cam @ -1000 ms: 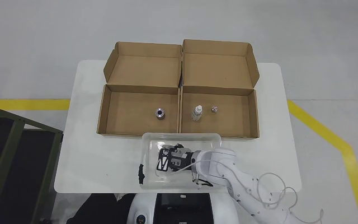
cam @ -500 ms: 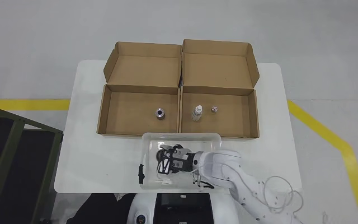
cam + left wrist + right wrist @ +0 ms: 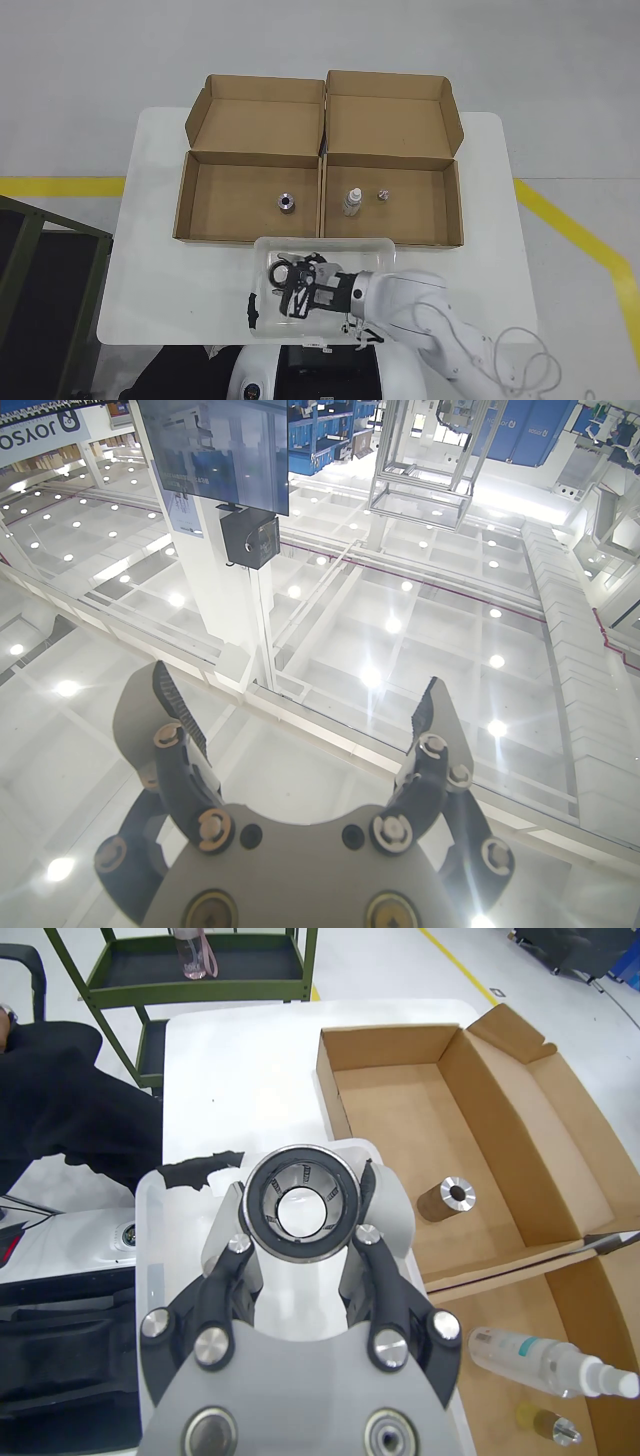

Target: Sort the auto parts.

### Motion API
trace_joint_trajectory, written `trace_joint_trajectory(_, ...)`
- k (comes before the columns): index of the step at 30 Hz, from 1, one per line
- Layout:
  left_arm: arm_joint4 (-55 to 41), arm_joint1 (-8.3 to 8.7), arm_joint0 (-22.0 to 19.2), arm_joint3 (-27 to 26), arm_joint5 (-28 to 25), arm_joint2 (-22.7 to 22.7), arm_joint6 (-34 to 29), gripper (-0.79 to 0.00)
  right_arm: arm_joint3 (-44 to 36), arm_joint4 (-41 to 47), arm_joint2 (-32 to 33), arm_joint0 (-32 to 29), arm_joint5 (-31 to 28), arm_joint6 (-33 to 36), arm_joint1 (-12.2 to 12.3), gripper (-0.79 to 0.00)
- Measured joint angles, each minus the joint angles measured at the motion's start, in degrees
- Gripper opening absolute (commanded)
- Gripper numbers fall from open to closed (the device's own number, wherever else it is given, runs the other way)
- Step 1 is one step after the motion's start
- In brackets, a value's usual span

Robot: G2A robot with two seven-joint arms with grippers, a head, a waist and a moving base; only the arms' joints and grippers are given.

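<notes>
My right gripper (image 3: 301,1208) (image 3: 287,282) is shut on a metal bearing ring (image 3: 301,1209) with a dark rim, held above the clear plastic tray (image 3: 372,246) at the table's near edge. In the left cardboard box (image 3: 210,205) lies a small metal cylinder (image 3: 285,202) (image 3: 445,1199). The right cardboard box (image 3: 420,210) holds a clear spray bottle (image 3: 352,201) (image 3: 540,1359) and a small yellow-ended part (image 3: 382,194) (image 3: 547,1422). My left gripper (image 3: 305,707) is open, with nothing between its fingers, and faces the ceiling.
Both boxes have their lids folded back toward the far side of the white table (image 3: 150,270). A black scrap (image 3: 252,310) clings to the tray's near-left corner. A green metal cart (image 3: 195,973) stands on the floor off the table's left side.
My right gripper has risen above the tray with the ring held in its fingers. The parts in the boxes have not moved.
</notes>
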Motion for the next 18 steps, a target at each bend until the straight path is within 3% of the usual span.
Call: trace_joint_trajectory(18, 0.0, 0.0, 0.0, 0.0, 0.0, 0.0, 0.0, 0.0, -8.12, 1.63, 0.42, 2.94, 3.08, -8.13, -0.56, -0.785)
